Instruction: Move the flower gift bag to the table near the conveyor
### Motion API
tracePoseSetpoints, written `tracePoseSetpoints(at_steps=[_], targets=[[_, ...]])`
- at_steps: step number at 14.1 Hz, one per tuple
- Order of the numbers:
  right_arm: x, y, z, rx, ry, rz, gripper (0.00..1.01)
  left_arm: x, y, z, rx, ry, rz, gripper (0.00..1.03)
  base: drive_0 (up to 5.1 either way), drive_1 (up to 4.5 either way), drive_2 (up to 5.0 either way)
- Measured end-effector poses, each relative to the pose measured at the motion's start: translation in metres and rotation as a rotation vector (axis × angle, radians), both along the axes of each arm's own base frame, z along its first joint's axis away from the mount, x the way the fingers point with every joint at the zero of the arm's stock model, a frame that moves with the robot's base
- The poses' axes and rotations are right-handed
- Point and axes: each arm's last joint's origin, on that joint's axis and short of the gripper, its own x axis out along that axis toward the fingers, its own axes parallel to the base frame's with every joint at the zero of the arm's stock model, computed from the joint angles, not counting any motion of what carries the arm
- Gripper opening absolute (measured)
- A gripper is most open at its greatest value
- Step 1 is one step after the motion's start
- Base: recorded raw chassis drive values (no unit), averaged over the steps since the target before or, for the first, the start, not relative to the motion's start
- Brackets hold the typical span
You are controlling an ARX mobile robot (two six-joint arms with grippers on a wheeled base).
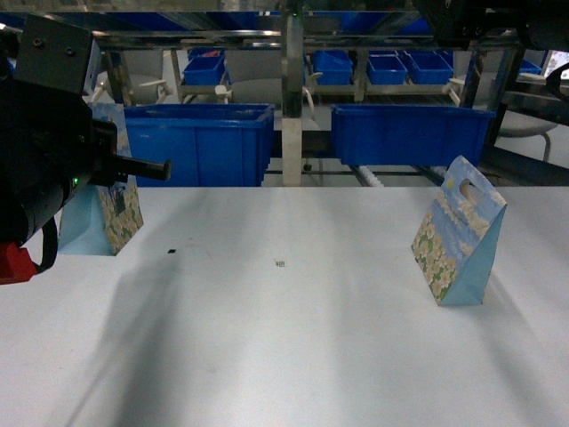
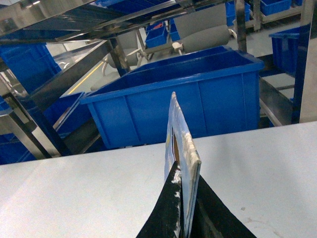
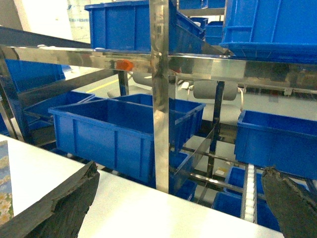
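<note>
Head view: left arm w/ black housing fills the left edge; its pincer isn't clearly seen here. Behind the arm, one flower gift bag (image 1: pixel 111 218) is held upright above the white counter (image 1: pixel 284 356), near the far-left edge. A 2nd flower bag (image 1: pixel 458 233) stands on the right side, well apart from the 1st, its handle cutout at top. So 1 bag on the counter, 1 held above it. Beyond the far edge, the steel-framed conveyor (image 1: pixel 293 89) carries 2 large blue bins (image 1: pixel 200 142) in front, w/ more small blue bins further back. Right arm shows only as a dark shape in the upper-right corner.

Left wrist view: left pincer (image 2: pixel 181 198) is closed tight on the top edge of the flower gift bag, black fingers (image 2: pixel 163 213) pressing either side of the thin folded rim. Bag seen edge-on, upright. One big blue bin directly behind, just past the counter edge.

Right wrist view: right pincer (image 3: pixel 183 203) spread wide, holding nothing, fingers at both lower corners, above the counter's far edge. Racking w/ white rollers (image 3: pixel 249 193) and several blue bins ahead.
</note>
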Motion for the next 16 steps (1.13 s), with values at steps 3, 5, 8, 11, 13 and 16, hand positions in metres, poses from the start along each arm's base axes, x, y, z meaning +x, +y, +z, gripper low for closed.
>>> tracePoseSetpoints(at_steps=[3,5,8,11,13,16], targets=[[0.000,0.000,0.000,0.000,0.000,0.000,0.98,0.009,-0.006,-0.026,0.003,0.070,-0.025,0.02,0.0,0.00,0.0],[0.000,0.000,0.000,0.000,0.002,0.000,0.98,0.018,-0.008,-0.031,-0.001,0.077,-0.040,0.02,0.0,0.00,0.0],[0.000,0.000,0.000,0.000,0.001,0.000,0.98,0.031,0.001,-0.030,-0.007,0.050,-0.009,0.02,0.0,0.00,0.0],[0.000,0.000,0.000,0.000,0.001,0.000,0.98,0.033,0.004,-0.039,-0.010,0.089,-0.008,0.02,0.0,0.00,0.0],[0.000,0.000,0.000,0.000,0.001,0.000,0.98,0.034,0.006,-0.045,-0.011,0.100,0.000,0.02,0.0,0.00,0.0],[0.000,0.000,0.000,0.000,0.001,0.000,0.98,0.045,0.009,-0.048,-0.022,0.098,0.012,0.02,0.0,0.00,0.0]])
